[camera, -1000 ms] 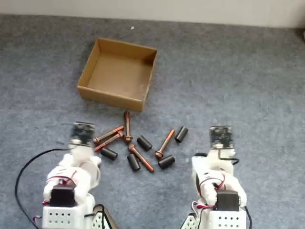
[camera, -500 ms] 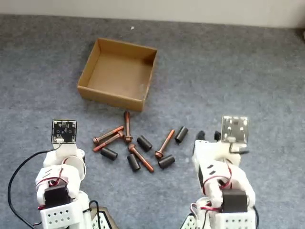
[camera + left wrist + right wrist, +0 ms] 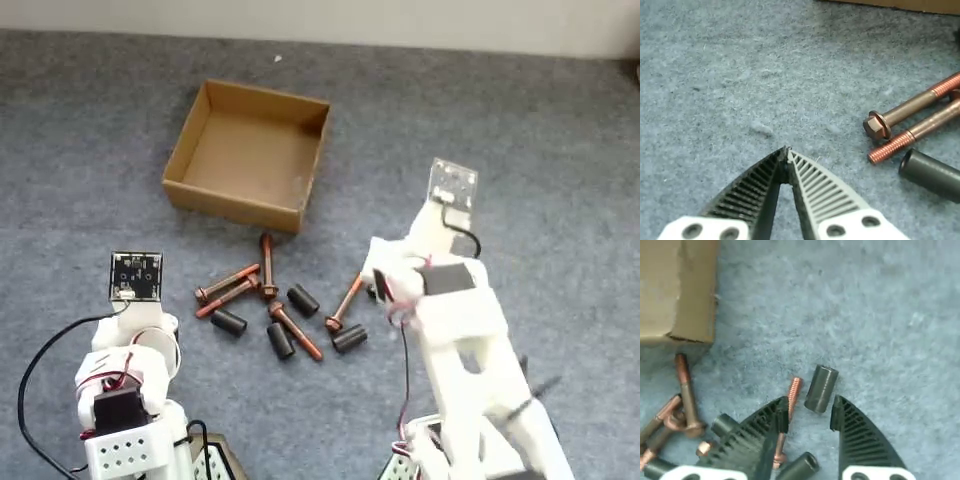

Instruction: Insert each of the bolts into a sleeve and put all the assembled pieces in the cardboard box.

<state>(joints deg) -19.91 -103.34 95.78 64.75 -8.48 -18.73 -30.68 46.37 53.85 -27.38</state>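
Note:
The open cardboard box (image 3: 250, 155) stands at the back left, with nothing in it. In front of it several copper bolts (image 3: 228, 282) and black sleeves (image 3: 228, 322) lie loose and unassembled on the carpet. My right arm (image 3: 440, 290) stretches over the right end of the pile. Its gripper (image 3: 809, 409) is open, and a sleeve (image 3: 821, 381) lies just beyond the fingertips with a bolt (image 3: 794, 390) beside it. My left arm (image 3: 130, 330) stays low at the front left. Its gripper (image 3: 786, 152) is shut on nothing, over bare carpet beside two bolts (image 3: 910, 107) and a sleeve (image 3: 932, 172).
Grey carpet covers the whole table. The box corner (image 3: 680, 290) lies a short way beyond the pile in the right wrist view. Open carpet lies to the right of the right arm and behind it.
My right arm has swung forward and to the left, out over the right end of the pile. The left arm shifted left a second ago and has kept still since.

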